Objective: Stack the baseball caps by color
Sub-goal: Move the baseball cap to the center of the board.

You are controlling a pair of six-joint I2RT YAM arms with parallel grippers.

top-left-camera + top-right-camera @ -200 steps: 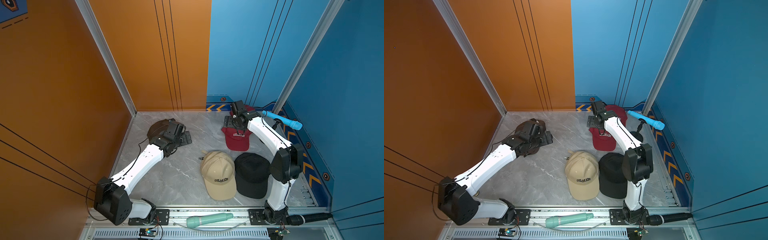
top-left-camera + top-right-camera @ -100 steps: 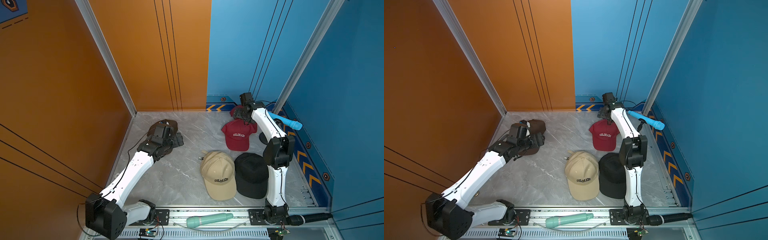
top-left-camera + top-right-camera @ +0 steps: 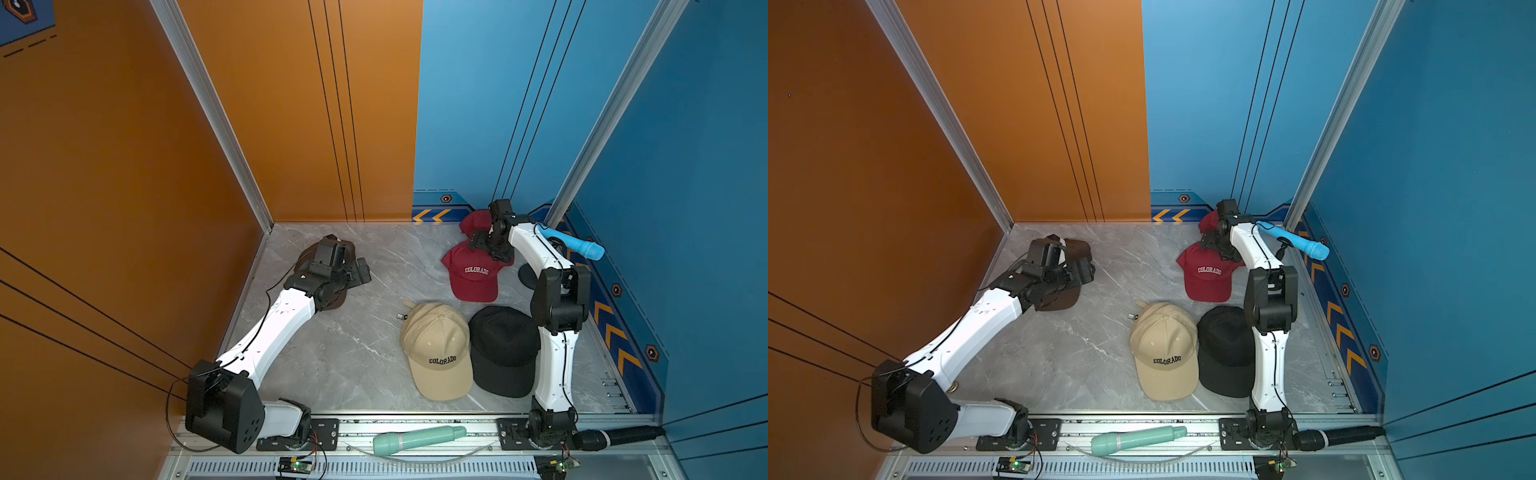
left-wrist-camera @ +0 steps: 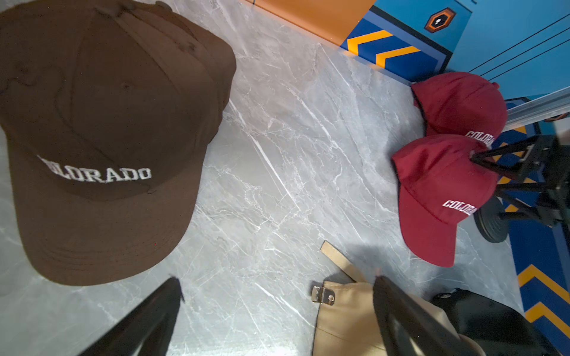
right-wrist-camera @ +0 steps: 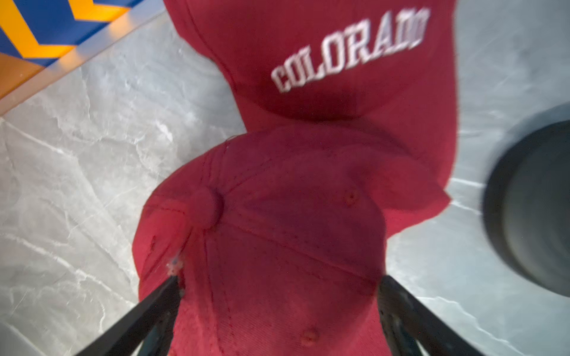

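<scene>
Crown of dark red cap (image 5: 293, 246) sits inside the wide-spread right pincer (image 5: 279, 280)

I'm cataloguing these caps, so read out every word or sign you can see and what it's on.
"COLORADO", white, on the brown cap.
"COLORADO", black, on the beige cap.
"COLORADO", white, on the nearer dark red cap.
"COLORADO", white, slightly blurred, on the farther dark red cap.
No lettering shows on the black cap.
Hexagon wall badge: a symbol, no words.
</scene>
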